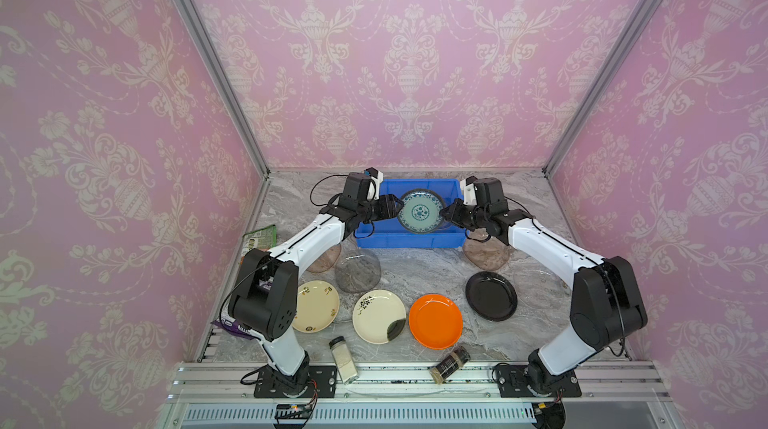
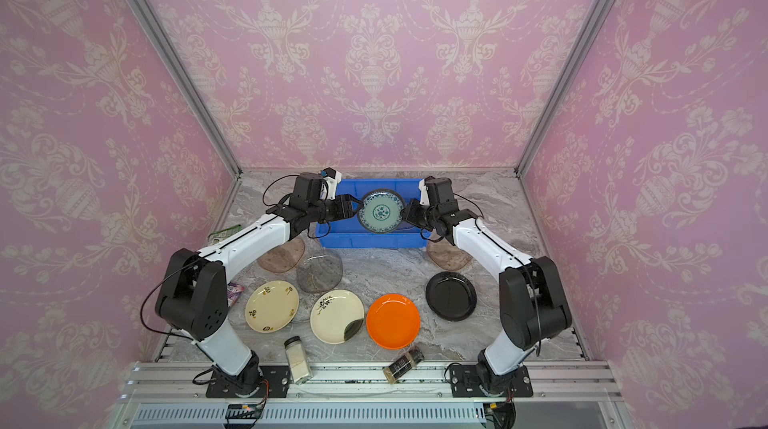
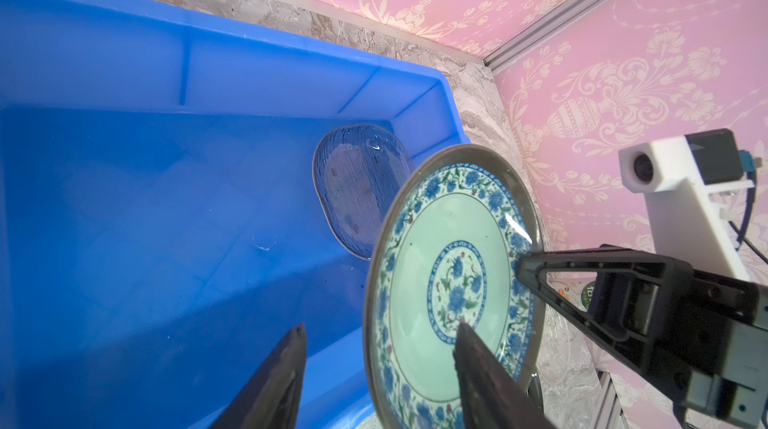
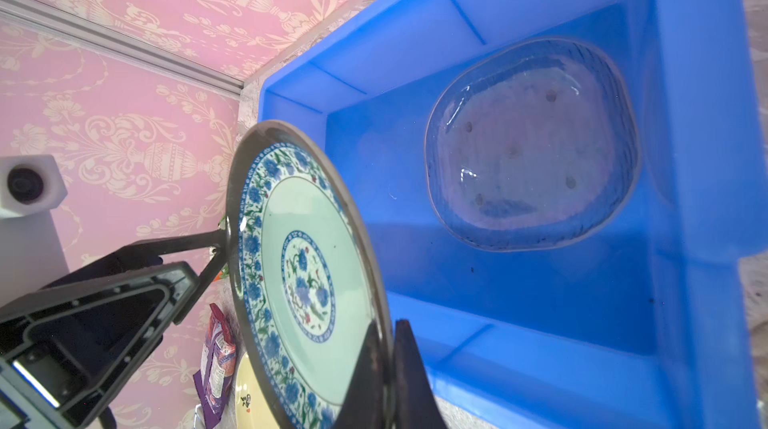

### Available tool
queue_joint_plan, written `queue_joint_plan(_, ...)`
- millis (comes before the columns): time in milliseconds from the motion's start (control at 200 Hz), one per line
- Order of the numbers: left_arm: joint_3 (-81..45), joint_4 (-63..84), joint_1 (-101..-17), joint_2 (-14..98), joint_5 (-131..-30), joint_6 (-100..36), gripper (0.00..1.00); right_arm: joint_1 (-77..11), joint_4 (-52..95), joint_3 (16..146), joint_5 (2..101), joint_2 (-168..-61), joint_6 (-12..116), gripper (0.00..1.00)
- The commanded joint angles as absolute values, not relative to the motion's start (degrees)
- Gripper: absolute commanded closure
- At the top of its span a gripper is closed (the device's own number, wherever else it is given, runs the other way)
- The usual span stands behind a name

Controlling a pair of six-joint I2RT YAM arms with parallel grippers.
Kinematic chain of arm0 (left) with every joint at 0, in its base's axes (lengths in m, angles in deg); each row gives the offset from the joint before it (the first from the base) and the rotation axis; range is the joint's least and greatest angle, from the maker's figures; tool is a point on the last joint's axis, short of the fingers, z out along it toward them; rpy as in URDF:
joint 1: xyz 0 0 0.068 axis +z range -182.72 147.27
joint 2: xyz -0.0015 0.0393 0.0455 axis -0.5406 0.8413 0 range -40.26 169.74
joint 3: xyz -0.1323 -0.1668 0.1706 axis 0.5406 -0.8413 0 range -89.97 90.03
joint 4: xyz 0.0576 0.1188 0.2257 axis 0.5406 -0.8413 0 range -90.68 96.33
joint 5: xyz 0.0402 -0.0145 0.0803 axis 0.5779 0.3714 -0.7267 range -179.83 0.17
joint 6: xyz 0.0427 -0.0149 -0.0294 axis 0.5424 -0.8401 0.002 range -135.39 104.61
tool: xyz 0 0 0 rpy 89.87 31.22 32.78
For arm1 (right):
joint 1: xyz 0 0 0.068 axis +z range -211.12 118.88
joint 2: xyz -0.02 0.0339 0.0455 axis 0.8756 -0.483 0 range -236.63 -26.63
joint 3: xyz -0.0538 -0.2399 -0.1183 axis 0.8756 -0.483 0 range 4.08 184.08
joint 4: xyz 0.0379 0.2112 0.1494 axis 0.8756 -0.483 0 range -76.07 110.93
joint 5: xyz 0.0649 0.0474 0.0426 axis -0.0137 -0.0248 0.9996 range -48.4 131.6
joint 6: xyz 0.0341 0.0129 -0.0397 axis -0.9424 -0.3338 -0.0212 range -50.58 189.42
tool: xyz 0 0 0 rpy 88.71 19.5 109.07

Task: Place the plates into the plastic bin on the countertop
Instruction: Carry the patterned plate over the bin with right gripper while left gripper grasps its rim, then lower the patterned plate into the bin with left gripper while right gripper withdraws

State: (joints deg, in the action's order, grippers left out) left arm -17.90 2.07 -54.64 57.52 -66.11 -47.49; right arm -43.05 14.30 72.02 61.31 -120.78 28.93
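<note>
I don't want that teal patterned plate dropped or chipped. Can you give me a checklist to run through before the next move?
1. Grip of the right end effector, shut on the rim of the teal floral-patterned round plate: ok.
2. Grip of the left end effector on the opposite rim: not ok; its jaws straddle the rim with a gap.
3. Plate above the bright blue rectangular plastic bin: ok.
4. Bare floor in the bin beside the clear ribbed glass dish lying there: ok.
5. Plate will land clear of that dish: cannot tell.
</note>
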Motion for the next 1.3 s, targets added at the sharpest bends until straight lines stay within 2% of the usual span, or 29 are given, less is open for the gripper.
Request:
queue_joint_plan(0, -19.2, 2.8, -53.3, 56.3, -65.4, -49.1, 0.41, -43.3, 18.1, 77.0, 63.5, -123.0, 27.5, 1.0)
queue_joint_plan(320, -24.2, 3.7, -46.1, 50.3, -68.4, -49.5, 0.39, -41.8, 10.8, 90.8, 62.0, -136.3, 27.7, 1.0)
queue_joint_plan(736, -24.8, 3.3, -45.4, 49.4, -69.1, -47.6, 0.35, -37.0, 5.9, 106.3, 61.6, -153.4, 25.7, 1.0)
queue_joint_plan(1296, -25.4, 2.9, -45.2, 49.2, -69.4, -47.3, 0.31, -35.0, -2.9, 118.8, 57.9, -164.2, 26.4, 1.0)
